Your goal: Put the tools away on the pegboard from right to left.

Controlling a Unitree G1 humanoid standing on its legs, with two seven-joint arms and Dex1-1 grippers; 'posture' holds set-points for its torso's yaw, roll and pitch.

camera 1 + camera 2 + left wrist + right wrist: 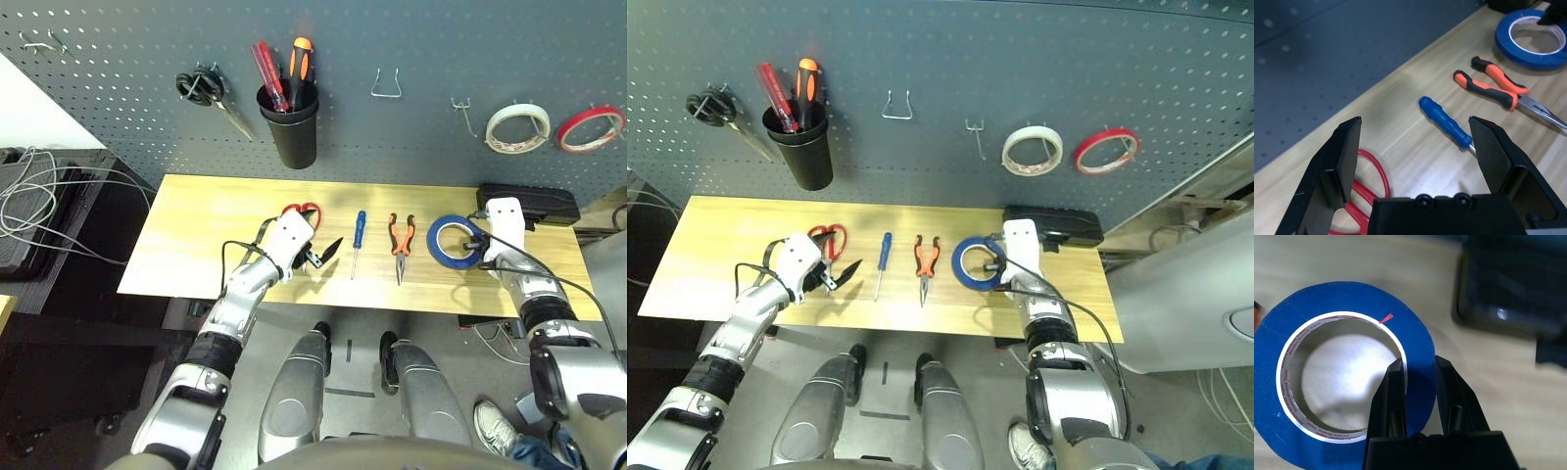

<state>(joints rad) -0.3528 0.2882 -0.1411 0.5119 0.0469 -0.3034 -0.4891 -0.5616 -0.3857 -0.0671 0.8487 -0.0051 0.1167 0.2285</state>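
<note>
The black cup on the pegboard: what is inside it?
A red-handled tool and an orange-and-black handle stick out; the cup hides their lower ends.

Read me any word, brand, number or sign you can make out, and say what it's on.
"Tape": inner core of the blue tape roll, repeated; the smaller wording around it is not reliably legible.
White tape roll: red print on the inner core, too small to read.
No number can be read.
</note>
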